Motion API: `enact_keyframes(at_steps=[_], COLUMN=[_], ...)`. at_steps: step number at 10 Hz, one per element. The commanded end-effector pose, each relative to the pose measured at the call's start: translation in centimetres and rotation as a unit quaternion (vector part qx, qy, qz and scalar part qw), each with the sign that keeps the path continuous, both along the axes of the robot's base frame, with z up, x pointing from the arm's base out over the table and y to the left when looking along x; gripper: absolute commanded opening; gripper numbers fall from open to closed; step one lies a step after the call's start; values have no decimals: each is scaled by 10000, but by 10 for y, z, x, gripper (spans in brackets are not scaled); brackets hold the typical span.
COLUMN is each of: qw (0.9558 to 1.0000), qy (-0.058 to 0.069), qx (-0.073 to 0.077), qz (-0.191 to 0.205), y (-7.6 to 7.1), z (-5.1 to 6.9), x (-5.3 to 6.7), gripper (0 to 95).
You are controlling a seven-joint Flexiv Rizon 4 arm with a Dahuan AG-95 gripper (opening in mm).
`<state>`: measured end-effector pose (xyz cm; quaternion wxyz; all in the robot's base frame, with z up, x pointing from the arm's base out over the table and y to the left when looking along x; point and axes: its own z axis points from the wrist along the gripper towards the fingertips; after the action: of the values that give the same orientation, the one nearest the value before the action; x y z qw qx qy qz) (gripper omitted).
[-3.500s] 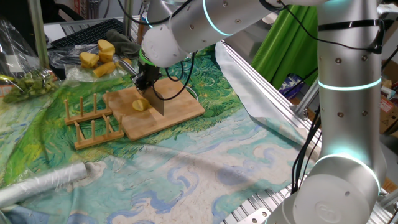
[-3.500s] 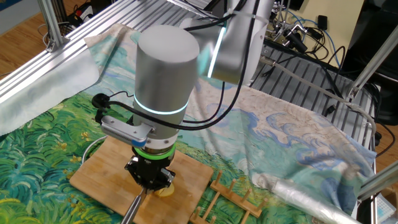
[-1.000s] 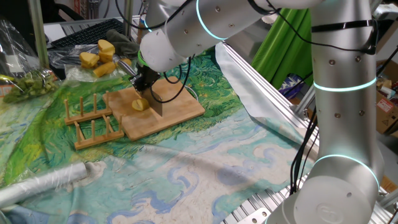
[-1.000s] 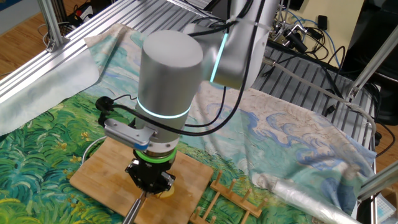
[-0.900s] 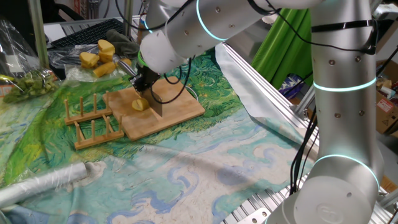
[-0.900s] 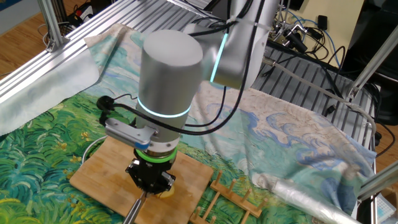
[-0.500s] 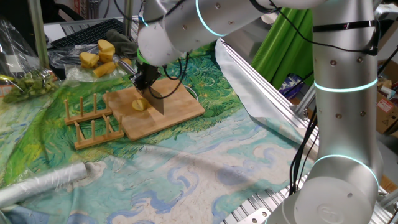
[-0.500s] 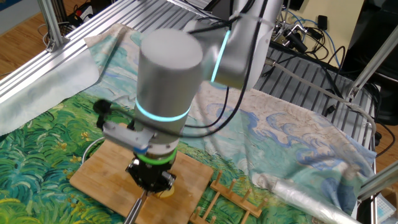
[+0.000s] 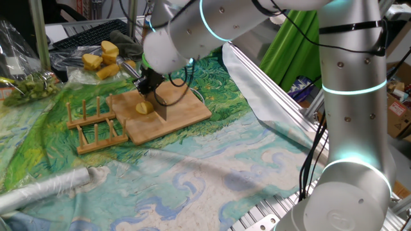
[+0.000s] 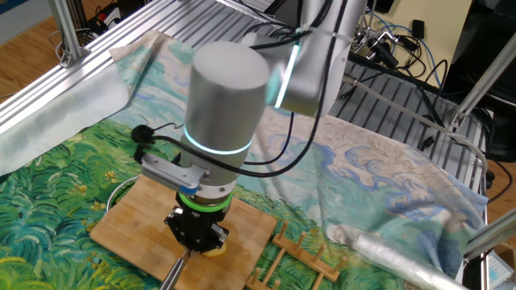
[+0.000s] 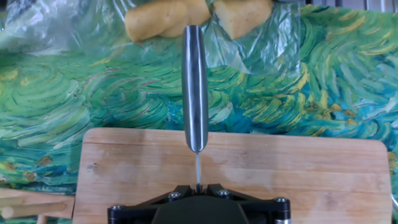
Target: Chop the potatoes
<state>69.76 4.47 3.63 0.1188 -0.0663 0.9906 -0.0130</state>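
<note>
1. One fixed view: the gripper (image 9: 150,85) points steeply down over the wooden board (image 9: 183,114) and is clamped on a knife (image 9: 158,106), whose dark blade stands on edge on the board. The potato (image 9: 144,108), a small pale-yellow piece, lies on the board just at the blade's 9 o'clock side, touching or nearly touching it; which one I cannot tell. A wooden rack (image 9: 95,128) sits against the board's 9 o'clock edge. Bigger yellow chunks (image 9: 103,59) lie on clear plastic at 11 o'clock from the board, well apart. A rolled plastic sheet (image 9: 48,188) lies at 7 o'clock on the painted cloth (image 9: 212,160).

2. The other fixed view: the arm's grey wrist and gripper hide only the middle of the board (image 10: 133,234). Under the gripper (image 10: 196,234) a sliver of potato (image 10: 214,248) shows at its 5 o'clock side. The knife's handle (image 10: 172,274) runs toward 7 o'clock. The rack (image 10: 294,254) is at 3 o'clock.

3. Hand view: the jaws are pinched together on the thin blade (image 11: 198,170), with the steel handle (image 11: 194,87) reaching to 12 o'clock across the board (image 11: 298,171). The yellow chunks (image 11: 168,17) lie at 12 o'clock. The potato is out of sight here.
</note>
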Motion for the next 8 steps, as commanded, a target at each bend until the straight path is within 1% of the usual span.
enact_keyframes(at_steps=[1,2,3,4,5,6,7,8], qw=[9998,9998,9999,9998,9998,9998,9998,9997], qy=[-147,-175,-140,-153,-180,-184,-183,-222], qx=[95,91,79,76,57,65,103,110], qz=[-39,-49,-40,-37,-35,-29,-47,-80], y=[1,1,2,3,3,2,2,3], z=[1,0,-2,-3,-2,-1,-2,-10], x=[0,-1,-6,-10,-10,-6,-3,-1], gripper=[0,0,0,0,0,0,0,0])
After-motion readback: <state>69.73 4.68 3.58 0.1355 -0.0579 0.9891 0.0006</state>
